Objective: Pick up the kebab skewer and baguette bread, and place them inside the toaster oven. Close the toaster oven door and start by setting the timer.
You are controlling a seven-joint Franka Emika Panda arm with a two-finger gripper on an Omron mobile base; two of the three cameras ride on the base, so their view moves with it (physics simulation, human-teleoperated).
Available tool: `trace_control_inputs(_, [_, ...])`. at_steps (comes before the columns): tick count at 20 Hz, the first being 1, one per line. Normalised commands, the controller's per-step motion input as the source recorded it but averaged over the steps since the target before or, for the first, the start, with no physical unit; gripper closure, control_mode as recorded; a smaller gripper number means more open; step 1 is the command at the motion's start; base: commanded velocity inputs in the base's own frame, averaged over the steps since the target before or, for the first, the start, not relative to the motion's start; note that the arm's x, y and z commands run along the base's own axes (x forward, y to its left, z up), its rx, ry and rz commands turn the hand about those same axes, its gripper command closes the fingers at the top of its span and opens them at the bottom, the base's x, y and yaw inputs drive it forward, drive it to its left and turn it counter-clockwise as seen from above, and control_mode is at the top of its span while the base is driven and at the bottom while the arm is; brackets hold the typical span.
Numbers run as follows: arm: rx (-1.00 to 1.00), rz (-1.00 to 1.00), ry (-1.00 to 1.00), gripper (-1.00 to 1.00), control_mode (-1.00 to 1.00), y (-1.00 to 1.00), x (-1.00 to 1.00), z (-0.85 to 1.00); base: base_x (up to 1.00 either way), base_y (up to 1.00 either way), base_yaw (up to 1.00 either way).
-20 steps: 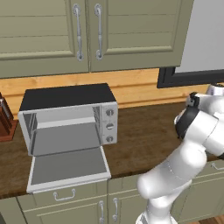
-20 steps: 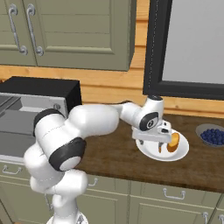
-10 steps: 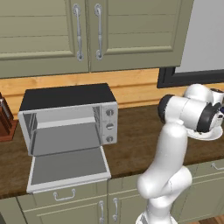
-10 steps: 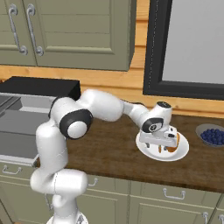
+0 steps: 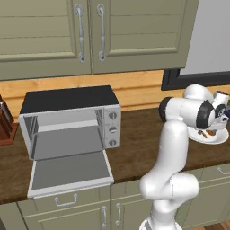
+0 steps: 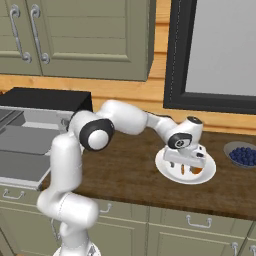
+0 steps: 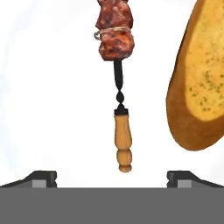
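The kebab skewer (image 7: 116,65) lies on a white plate (image 7: 52,87), its wooden handle pointing toward me and dark red chunks at the far end. The golden baguette bread (image 7: 199,83) lies beside it on the right. My gripper (image 7: 111,179) hangs open just above the plate, with one fingertip (image 7: 43,178) on each side of the handle and nothing held. From the right base view the gripper (image 6: 187,165) hovers over the plate (image 6: 162,167), skewer (image 6: 182,170) and baguette (image 6: 198,170). The toaster oven (image 5: 72,119) stands far left, and the toaster oven door (image 5: 72,170) is dropped open.
A bowl of blueberries (image 6: 242,155) sits right of the plate. A knife block (image 5: 4,121) stands left of the oven. Bare wooden counter (image 5: 134,152) stretches between oven and plate. Cabinets (image 5: 90,31) hang above.
The arm has swung its elbow upright and shifted the hand slightly over the plate. The jaws stayed open and nothing was taken.
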Motion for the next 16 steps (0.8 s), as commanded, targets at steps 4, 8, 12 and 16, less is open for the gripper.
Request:
trace_control_inputs(4, [0.0, -0.08, 0.0, -1.0, -1.0, 0.08, 0.08, -0.29, 0.0, 0.0, 0.0])
trace_control_inputs(8, [0.0, -0.08, 0.0, -1.0, -1.0, 0.16, 0.02, -0.22, 0.0, 0.0, 0.0])
trace_control_inputs(12, [0.0, -0.07, 0.0, -1.0, -1.0, 0.14, 0.23, -0.26, 0.0, 0.0, 0.0])
trace_control_inputs(16, [0.0, -0.02, 0.0, -1.0, -1.0, 0.01, 0.36, -0.16, 0.0, 0.0, 0.0])
